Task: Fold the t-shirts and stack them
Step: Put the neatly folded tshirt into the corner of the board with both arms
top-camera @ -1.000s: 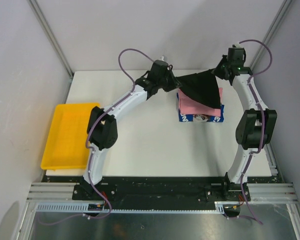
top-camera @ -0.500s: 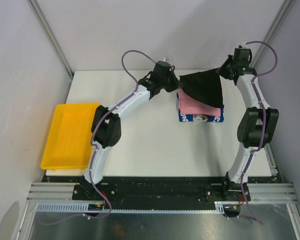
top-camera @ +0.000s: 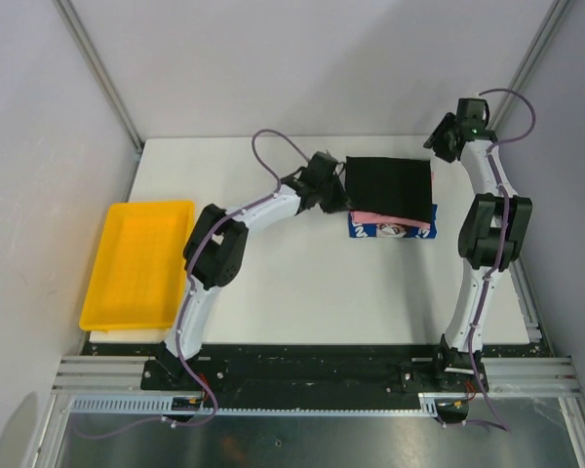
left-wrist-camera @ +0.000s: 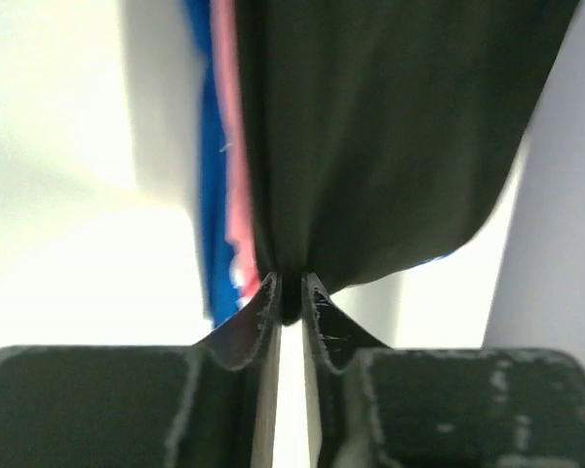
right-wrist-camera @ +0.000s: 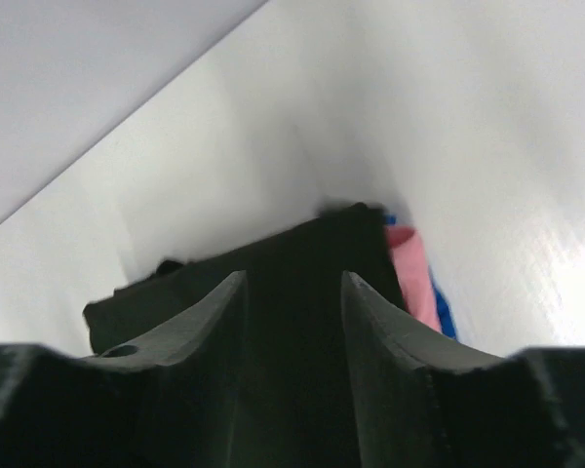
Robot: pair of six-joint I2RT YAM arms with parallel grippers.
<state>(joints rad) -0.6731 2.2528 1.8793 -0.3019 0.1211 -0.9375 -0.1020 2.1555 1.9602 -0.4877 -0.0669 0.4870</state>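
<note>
Stack of three sits on the table (top-camera: 273, 273), well to the right of the yellow tray (top-camera: 136, 263) and a little farther back than the tray.

Top layer: black t-shirt (top-camera: 392, 185), folded into a flat rectangle. Under it we see the pink t-shirt (top-camera: 398, 215) as a thin strip along the near edge. At the bottom is the blue-and-white t-shirt (top-camera: 390, 231), also showing only at the near edge. No print visible on the black cloth from any view.

Left gripper (left-wrist-camera: 291, 297): we note it at the tray-facing edge of the black t-shirt, fingers pressed together and pinching a bit of that black hem. The pink and blue layers are just beside the pinch and not caught in it.

Right gripper (right-wrist-camera: 292, 283): we note it above the black t-shirt's back corner, the one farthest from the tray. Fingers are spread, with black cloth showing through the gap and nothing clamped between them.
</note>
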